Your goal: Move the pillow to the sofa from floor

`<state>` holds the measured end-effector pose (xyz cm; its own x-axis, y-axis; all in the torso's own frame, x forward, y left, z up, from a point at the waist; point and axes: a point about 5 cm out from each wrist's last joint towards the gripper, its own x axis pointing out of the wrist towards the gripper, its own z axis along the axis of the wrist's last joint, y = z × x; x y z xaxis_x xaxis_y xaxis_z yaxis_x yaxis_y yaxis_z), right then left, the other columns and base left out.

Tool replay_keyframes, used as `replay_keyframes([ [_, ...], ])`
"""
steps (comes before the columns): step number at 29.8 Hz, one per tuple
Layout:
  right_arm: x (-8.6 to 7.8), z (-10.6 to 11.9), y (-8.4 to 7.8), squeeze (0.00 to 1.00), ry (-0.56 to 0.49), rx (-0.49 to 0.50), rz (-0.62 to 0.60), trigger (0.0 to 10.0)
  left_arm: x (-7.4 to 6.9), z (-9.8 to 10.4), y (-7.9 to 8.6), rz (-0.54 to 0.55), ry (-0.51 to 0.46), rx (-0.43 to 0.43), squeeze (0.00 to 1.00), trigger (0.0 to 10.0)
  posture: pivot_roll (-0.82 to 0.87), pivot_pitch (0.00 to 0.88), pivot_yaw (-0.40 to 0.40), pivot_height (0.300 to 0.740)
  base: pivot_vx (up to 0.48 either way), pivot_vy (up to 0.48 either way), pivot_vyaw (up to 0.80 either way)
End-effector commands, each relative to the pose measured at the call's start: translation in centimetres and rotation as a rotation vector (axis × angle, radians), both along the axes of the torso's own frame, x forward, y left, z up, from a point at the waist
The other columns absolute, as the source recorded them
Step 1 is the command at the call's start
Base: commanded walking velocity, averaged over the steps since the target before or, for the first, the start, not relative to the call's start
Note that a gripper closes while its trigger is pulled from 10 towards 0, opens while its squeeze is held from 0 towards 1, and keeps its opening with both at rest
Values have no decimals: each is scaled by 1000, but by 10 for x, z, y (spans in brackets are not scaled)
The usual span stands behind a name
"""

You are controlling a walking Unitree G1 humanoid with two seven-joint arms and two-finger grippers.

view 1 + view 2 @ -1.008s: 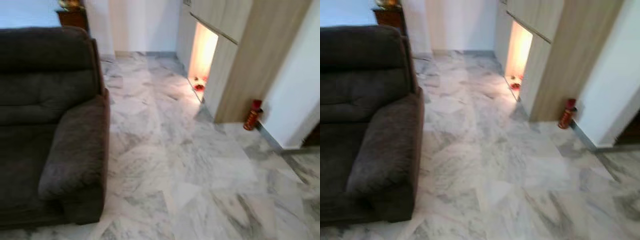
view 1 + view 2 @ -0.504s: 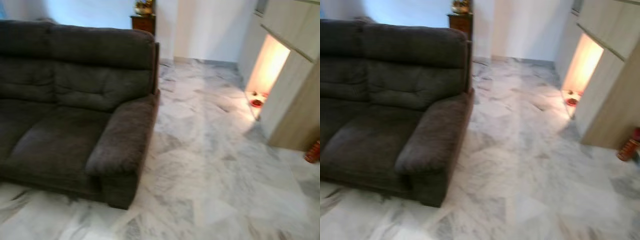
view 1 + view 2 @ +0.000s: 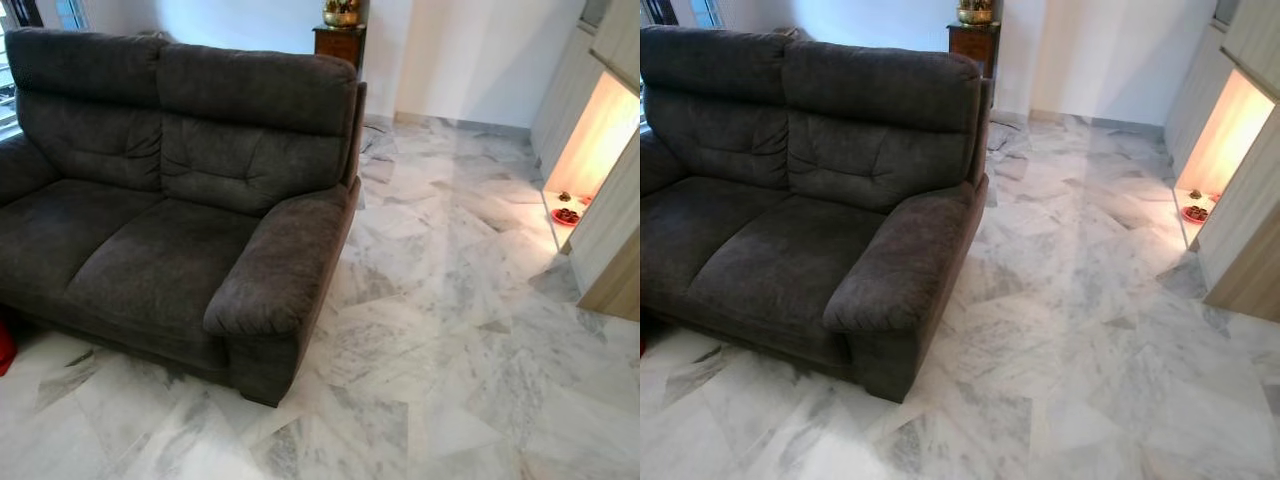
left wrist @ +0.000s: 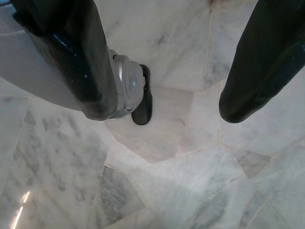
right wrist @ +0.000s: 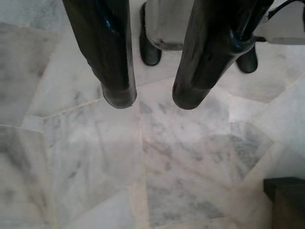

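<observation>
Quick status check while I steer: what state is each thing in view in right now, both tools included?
Sofa: upright on the marble floor, both seat cushions bare, nothing lying on them.
Left tool: open, holding nothing, hanging over the floor.
Right tool: open with a narrow gap, holding nothing, hanging over the floor.
Wall niche: lit, with a small red dish at its base.
Wooden cabinet: standing behind the sofa, an ornament on top.

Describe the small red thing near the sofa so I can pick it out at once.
Start at the dark grey sofa and follow its front edge toward its left end. On the marble floor there, a red object pokes in at the frame's border, mostly cut off. It is the sole bright colour beside the sofa; what it is, I cannot tell.
</observation>
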<state>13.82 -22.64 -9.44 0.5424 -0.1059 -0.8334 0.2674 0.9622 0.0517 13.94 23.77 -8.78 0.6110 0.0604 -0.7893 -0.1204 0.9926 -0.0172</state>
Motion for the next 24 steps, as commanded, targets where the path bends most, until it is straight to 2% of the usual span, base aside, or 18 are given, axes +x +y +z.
replay_keyframes([
  [1, -4, -7, 34, 0, -53, 150, -205, 10000, 46, 19, 7, -341, 61, 151, 0, 10000, -66, 117, 88, 740, 0, 480, 0],
  [24, -3, -6, 35, 0, -47, 153, -217, 10000, 49, 20, 7, -341, 56, 145, 0, 10000, -60, 109, 89, 740, 0, 480, 0],
])
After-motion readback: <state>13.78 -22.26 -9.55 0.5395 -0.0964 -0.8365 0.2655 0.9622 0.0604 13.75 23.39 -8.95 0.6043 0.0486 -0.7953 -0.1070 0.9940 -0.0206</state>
